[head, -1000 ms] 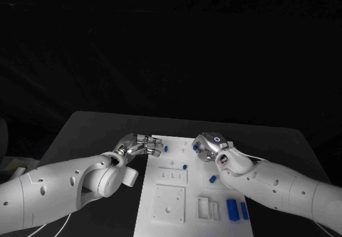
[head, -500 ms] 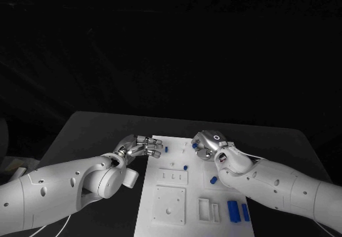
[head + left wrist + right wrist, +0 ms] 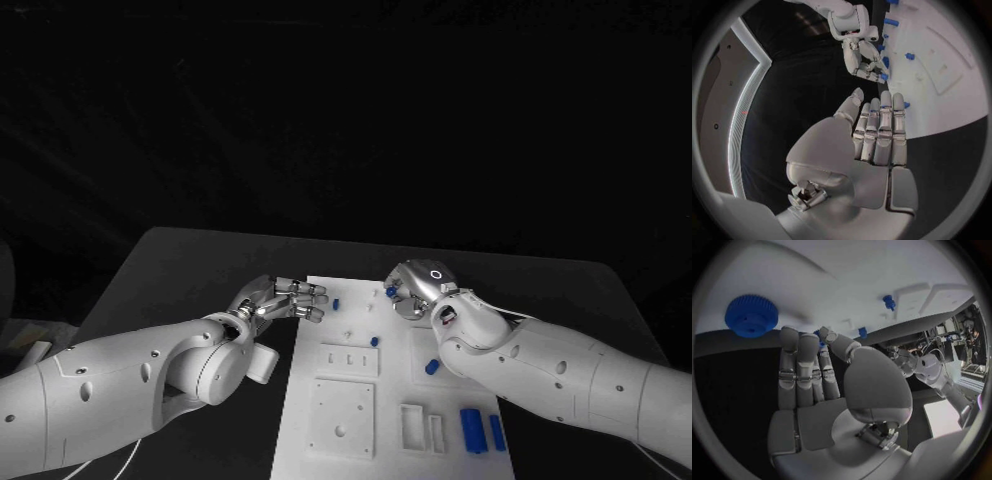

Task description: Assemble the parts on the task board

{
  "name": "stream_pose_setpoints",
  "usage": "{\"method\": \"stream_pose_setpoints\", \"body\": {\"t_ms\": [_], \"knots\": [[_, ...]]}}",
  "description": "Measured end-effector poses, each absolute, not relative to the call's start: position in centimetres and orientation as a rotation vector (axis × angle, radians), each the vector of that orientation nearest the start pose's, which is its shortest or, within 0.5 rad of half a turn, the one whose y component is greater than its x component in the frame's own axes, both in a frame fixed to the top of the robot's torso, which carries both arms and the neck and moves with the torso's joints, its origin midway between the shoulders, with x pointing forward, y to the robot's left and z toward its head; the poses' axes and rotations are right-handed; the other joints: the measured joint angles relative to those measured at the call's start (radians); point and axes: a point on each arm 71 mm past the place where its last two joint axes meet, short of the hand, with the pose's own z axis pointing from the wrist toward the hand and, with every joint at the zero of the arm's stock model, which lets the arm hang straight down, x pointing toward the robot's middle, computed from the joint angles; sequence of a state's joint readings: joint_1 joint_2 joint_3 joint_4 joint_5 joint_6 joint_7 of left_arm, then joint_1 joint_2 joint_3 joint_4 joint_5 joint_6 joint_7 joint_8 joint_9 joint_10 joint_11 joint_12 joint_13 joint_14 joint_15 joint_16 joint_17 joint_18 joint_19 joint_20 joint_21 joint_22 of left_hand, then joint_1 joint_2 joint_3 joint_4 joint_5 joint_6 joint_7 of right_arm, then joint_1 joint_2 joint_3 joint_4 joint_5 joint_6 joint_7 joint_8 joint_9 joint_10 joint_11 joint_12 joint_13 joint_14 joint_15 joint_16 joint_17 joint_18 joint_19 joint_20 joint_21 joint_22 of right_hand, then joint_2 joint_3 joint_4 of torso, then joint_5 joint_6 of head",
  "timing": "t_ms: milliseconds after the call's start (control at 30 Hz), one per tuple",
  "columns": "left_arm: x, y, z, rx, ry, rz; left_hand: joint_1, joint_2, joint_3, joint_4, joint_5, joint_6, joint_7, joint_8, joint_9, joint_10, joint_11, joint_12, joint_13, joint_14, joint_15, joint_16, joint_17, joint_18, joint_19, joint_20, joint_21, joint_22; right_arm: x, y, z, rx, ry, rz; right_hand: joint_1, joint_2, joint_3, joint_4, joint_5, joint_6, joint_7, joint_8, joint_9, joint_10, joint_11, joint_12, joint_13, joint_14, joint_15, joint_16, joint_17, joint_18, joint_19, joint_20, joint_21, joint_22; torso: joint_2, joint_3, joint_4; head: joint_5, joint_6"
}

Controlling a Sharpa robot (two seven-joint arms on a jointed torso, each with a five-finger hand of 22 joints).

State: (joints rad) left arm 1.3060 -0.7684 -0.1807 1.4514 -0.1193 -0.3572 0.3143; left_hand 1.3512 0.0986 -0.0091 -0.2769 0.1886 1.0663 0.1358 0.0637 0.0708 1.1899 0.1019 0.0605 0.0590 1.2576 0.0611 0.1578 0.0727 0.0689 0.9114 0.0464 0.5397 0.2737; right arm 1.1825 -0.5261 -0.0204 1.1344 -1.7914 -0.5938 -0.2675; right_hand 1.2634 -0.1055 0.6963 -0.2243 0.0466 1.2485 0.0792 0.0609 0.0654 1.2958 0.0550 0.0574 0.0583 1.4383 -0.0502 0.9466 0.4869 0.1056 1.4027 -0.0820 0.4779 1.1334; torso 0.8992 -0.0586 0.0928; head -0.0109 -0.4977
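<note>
Blue parts (image 3: pixel 470 429) on task board (image 3: pixel 346 420)

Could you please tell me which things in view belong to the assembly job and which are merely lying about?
Job:
white task board
small blue parts
blue gear
left hand
right hand

Lying about:
black table underneath, nothing loose that I can make out.

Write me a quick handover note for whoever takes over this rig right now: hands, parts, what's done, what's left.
Left hand: at the task board's far left corner, fingers together, holding nothing I can see.
Right hand: over the board's far end, fingertips at a small blue part; whether it grips that part I cannot tell.
Parts: a blue gear near the right hand; small blue pieces mid-board; two long blue pieces at the near right.
Done: unclear. Left: most parts appear to lie loose, so assembly seems largely ahead.
</note>
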Motion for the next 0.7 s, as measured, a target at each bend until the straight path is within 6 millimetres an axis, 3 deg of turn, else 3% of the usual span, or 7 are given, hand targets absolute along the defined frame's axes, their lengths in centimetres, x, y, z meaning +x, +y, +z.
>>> {"method": "stream_pose_setpoints", "body": {"t_ms": [700], "knots": [[50.4, 19.1, -18.4, -0.947, 1.564, -1.386, 0.0, 0.0, 0.0, 0.0, 0.0, 0.0, 0.0, 0.0, 0.0, 0.0, 0.0, 0.0, 0.0, 0.0, 0.0, 0.0, 0.0, 0.0, 0.0, 0.0, 0.0, -0.007, 54.8, -12.9, -18.5, -0.213, 1.322, 0.398, -0.012, -0.006, 0.0, 0.0, 0.0, 0.002, -0.002, -0.003, 0.0, 0.012, -0.012, -0.004, 0.0, 0.0, 0.0, 0.0, 0.0, 0.0, 0.011, 0.0, -0.03, 0.027, 0.004, -0.0027, 0.0026, 0.009, -0.001]]}}
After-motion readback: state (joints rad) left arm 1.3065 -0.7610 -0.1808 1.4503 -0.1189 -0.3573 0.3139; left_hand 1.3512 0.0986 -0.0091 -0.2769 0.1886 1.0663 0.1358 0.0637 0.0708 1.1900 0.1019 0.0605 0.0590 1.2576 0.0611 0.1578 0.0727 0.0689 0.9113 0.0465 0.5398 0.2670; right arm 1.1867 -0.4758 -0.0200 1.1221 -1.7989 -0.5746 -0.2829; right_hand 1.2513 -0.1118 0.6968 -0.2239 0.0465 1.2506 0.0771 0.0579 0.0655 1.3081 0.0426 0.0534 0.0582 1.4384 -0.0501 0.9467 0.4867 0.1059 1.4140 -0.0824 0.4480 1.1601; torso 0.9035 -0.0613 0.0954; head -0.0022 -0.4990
